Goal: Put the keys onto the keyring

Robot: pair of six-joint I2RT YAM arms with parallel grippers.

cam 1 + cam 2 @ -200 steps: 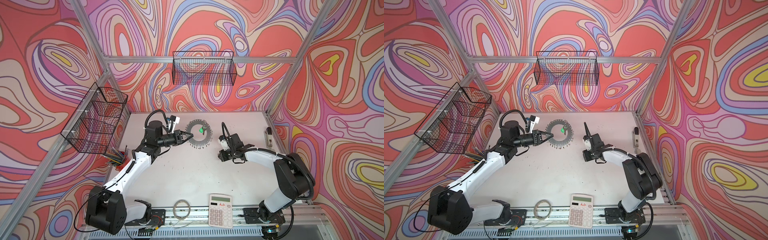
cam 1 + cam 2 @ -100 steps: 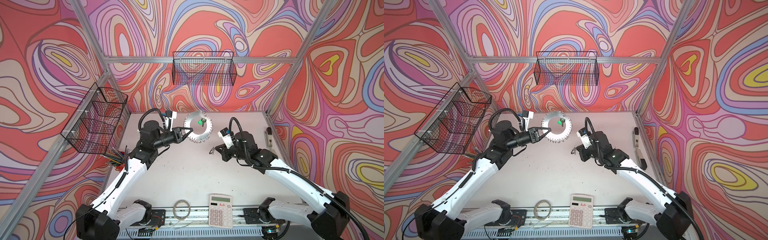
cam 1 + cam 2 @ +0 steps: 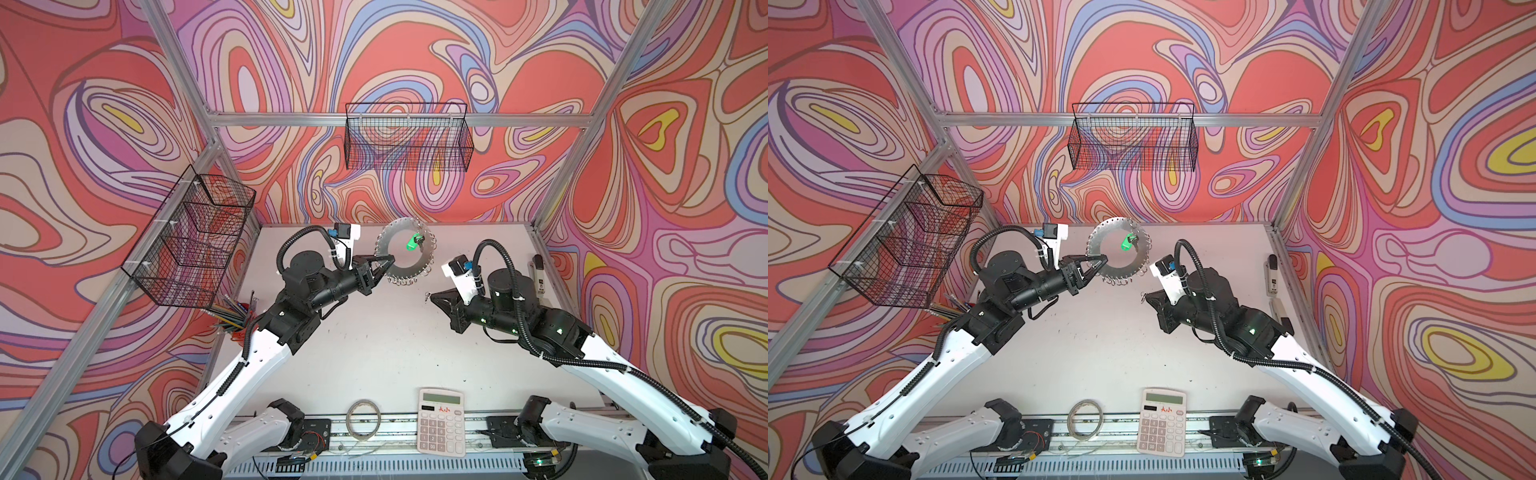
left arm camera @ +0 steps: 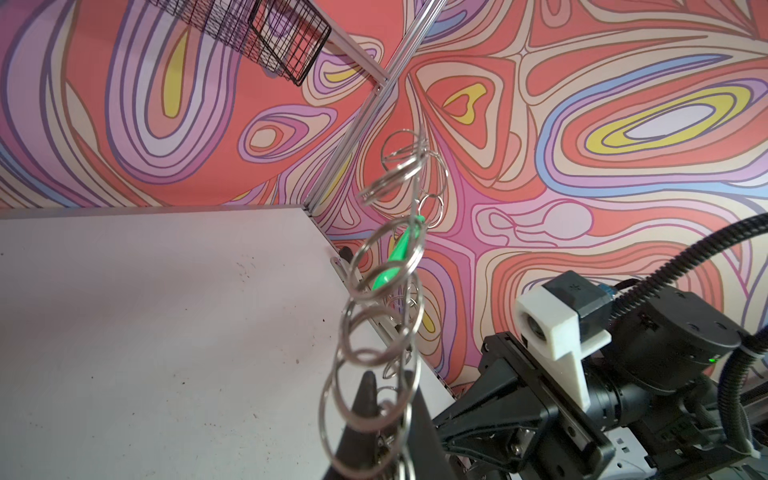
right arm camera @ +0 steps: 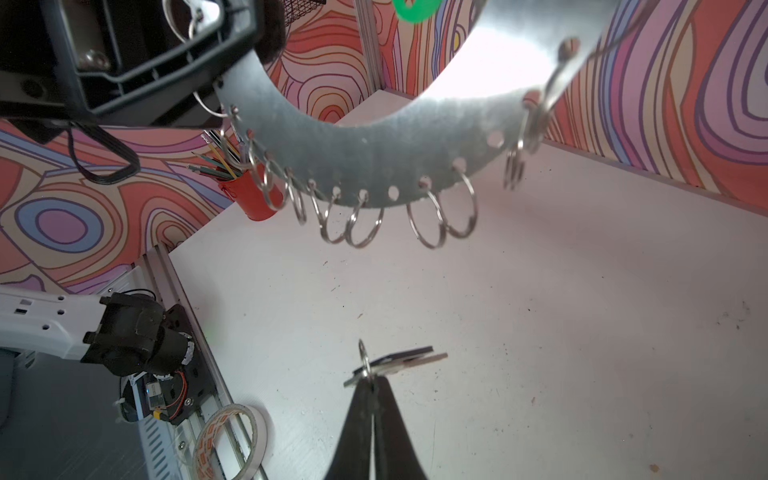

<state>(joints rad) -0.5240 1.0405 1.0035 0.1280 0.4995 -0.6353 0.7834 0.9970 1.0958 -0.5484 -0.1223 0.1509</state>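
My left claw (image 3: 388, 261) is clamped on the rim of the keyring (image 3: 405, 273) and holds it above the worktop (image 3: 374, 340). My right claw (image 5: 370, 384) is pressed together on a small ring with keys, near the keyring. The green-tagged key (image 3: 412, 242) hangs on the keyring.

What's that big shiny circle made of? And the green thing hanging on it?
The keyring looks like bare metal: silvery, flat, thin, with bright glare and punched holes. The green tag is probably plastic: solid bright colour, smooth; too small to be sure.
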